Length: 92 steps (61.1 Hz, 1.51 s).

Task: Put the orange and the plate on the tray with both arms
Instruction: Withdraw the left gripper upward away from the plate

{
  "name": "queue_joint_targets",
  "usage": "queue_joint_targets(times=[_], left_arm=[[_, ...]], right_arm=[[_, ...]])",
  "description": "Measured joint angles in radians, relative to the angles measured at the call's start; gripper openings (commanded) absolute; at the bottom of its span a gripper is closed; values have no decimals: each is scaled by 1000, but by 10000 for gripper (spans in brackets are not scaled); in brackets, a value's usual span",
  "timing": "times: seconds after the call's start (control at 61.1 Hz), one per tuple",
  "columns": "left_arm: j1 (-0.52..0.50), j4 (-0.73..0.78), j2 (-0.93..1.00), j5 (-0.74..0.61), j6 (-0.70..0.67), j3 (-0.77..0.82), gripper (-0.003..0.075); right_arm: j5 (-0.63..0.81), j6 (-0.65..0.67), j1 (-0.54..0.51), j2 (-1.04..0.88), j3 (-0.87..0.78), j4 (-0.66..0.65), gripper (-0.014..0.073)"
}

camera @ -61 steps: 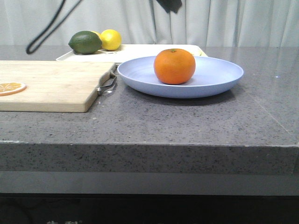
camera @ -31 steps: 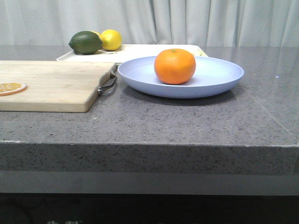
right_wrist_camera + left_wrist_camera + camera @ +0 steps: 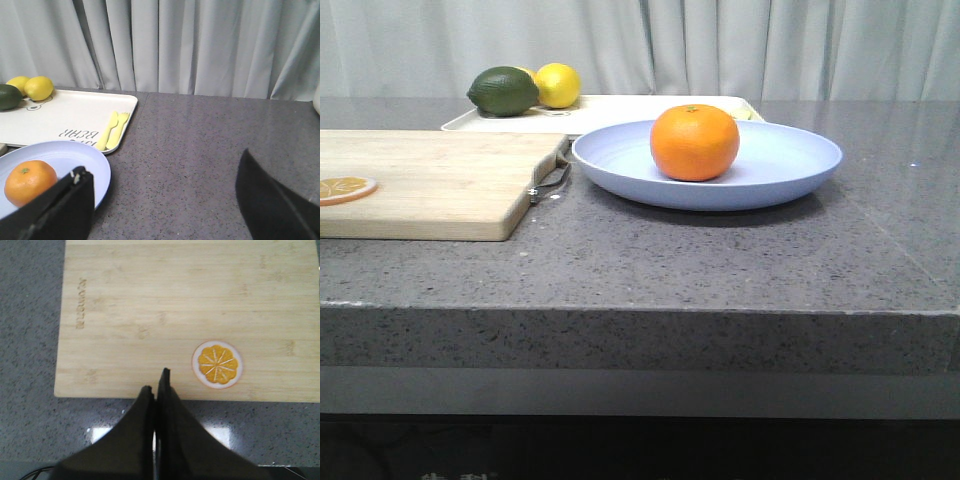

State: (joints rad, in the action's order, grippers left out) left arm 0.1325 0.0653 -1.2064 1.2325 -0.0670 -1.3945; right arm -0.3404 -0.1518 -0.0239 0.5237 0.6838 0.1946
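Speckled grey stone makes the countertop (image 3: 720, 270), matte with a squared front edge. On it sits the plate (image 3: 790, 160), pale lavender-blue, smooth, wide and shallow with a low curved rim. The orange (image 3: 694, 141) rests inside the plate, left of its centre, round, bright, finely pitted, small green stem dimple on top.

Behind the plate lies the tray (image 3: 620, 108), cream-white, flat, low raised rim, rounded corners. The plate's far rim overlaps the tray's near edge in the front view; whether they touch, cannot tell. On the tray's far left corner: a dark green lime (image 3: 503, 90) and a yellow lemon (image 3: 556, 84) side by side. From the right wrist view, a pale yellow fork and spoon (image 3: 113, 130) lie near the tray's right edge beside printed lettering; the tray's middle is bare.

Left of the plate: a light wooden cutting board (image 3: 430, 180), straight grain, its metal handle (image 3: 552, 176) just beside the plate's left rim. A flat orange slice (image 3: 217, 364) lies on the board near its front edge.

Left gripper (image 3: 155, 390): fingers pressed together, holding nothing, above the board's front edge, near the slice.

Right gripper (image 3: 165, 190): fingers spread wide, nothing between them, over bare stone to the right of the plate. Grey pleated curtain (image 3: 200, 45) behind.
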Motion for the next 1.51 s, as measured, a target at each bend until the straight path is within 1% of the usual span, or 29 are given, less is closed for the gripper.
queue_joint_targets(times=[0.115, 0.344, 0.557, 0.72, 0.835, 0.999, 1.097, 1.342, 1.506], left_arm=[[-29, 0, 104, -42, 0, 102, -18], [-34, -13, 358, -161, 0, 325, -18], [-34, -17, 661, -269, 0, 555, -18], [-34, -18, 870, -334, 0, 703, -18], [-34, -26, 1004, -374, 0, 774, -18], [-34, -75, 1165, -443, 0, 864, -18], [-34, -88, 1210, -462, 0, 902, -18], [-34, -92, 1210, -507, 0, 973, -18], [-34, -93, 1210, -525, 0, 976, -18]], right_arm=[[0, 0, 0, 0, 0, 0, 591], [0, 0, 0, 0, 0, 0, 591], [0, 0, 0, 0, 0, 0, 591], [0, 0, 0, 0, 0, 0, 591], [-2, 0, 0, 0, 0, 0, 591], [-2, 0, 0, 0, 0, 0, 591], [-2, 0, 0, 0, 0, 0, 591], [-12, 0, 0, 0, 0, 0, 591], [-45, 0, 0, 42, 13, 53, 591]])
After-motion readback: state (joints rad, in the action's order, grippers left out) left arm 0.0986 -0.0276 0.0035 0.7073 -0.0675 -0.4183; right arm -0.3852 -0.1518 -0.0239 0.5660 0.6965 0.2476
